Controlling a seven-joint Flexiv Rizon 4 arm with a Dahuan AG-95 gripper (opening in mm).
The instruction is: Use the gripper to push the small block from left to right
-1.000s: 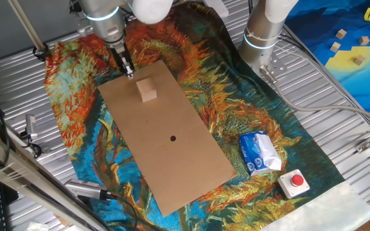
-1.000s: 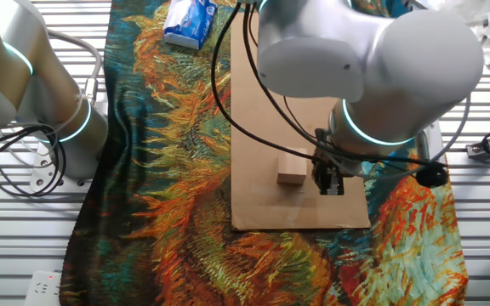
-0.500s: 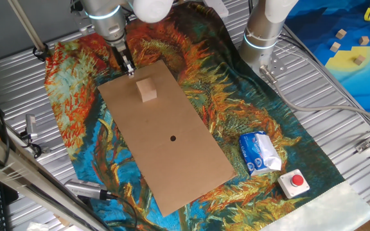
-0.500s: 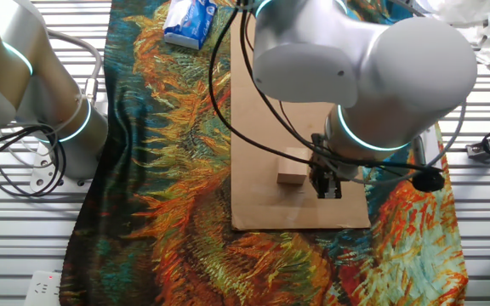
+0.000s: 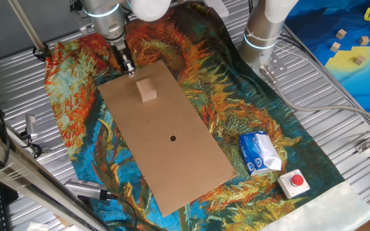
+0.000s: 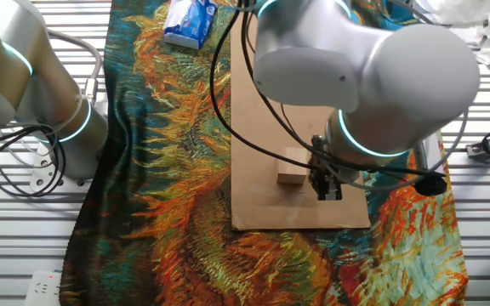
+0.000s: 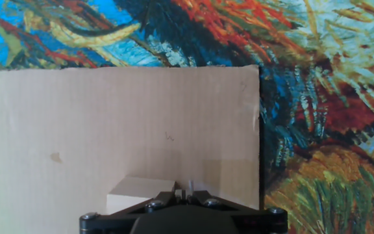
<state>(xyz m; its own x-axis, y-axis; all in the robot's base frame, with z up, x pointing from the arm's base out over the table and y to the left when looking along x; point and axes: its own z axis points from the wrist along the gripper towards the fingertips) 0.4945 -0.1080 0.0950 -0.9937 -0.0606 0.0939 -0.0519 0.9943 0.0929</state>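
The small block (image 5: pixel 148 90), a light-tan wooden cube, sits near the far end of a brown cardboard sheet (image 5: pixel 172 160) on the patterned cloth. My gripper (image 5: pixel 128 69) is shut and empty, its black tip low over the sheet's far corner, just left of the block. In the other fixed view the gripper (image 6: pixel 326 189) stands close to the right of the block (image 6: pixel 293 167) with a small gap. In the hand view the block (image 7: pixel 138 190) lies at the bottom edge, just left of the gripper (image 7: pixel 182 194).
A second arm column (image 5: pixel 262 32) stands at the back right. A blue-white tissue pack (image 5: pixel 259 153) and a red button (image 5: pixel 295 182) lie near the cloth's right end. A blue-yellow mat (image 5: pixel 355 70) with tiny blocks is at the far right. A black dot (image 5: pixel 173 137) marks the sheet.
The gripper has shifted slightly toward the block. The block has not moved.
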